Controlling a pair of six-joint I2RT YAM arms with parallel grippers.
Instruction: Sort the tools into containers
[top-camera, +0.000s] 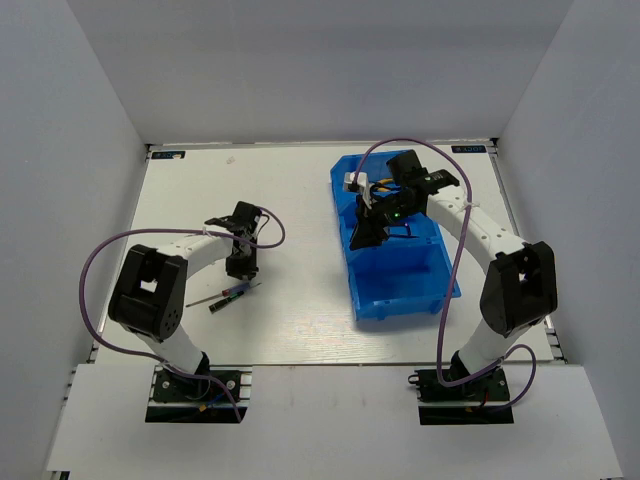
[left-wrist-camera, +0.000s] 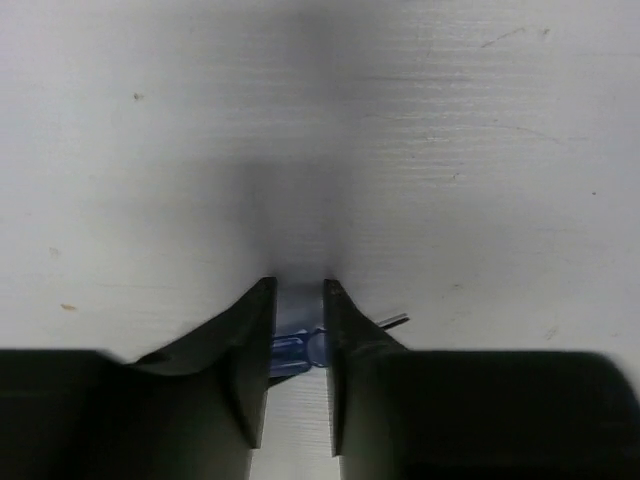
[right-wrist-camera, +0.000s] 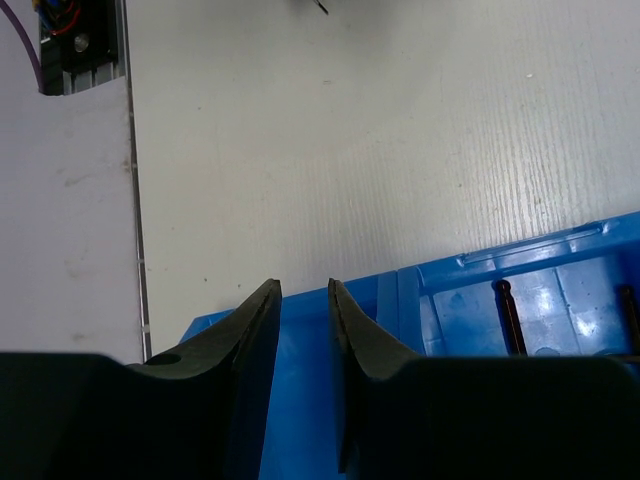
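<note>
Left gripper (left-wrist-camera: 300, 283) releasing translucent blue-handled screwdriver (left-wrist-camera: 295, 348), right gripper (right-wrist-camera: 303, 285) narrowly open above containers (right-wrist-camera: 520, 248)

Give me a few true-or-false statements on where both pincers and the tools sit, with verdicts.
1. A blue screwdriver handle lies between the fingers of the left pincer. True.
2. The right pincer hangs over bare table. False: it is above the blue bins.
3. The right pincer holds pliers. False: nothing shows between its fingers.
4. A dark hex key lies inside one bin compartment. True.
</note>
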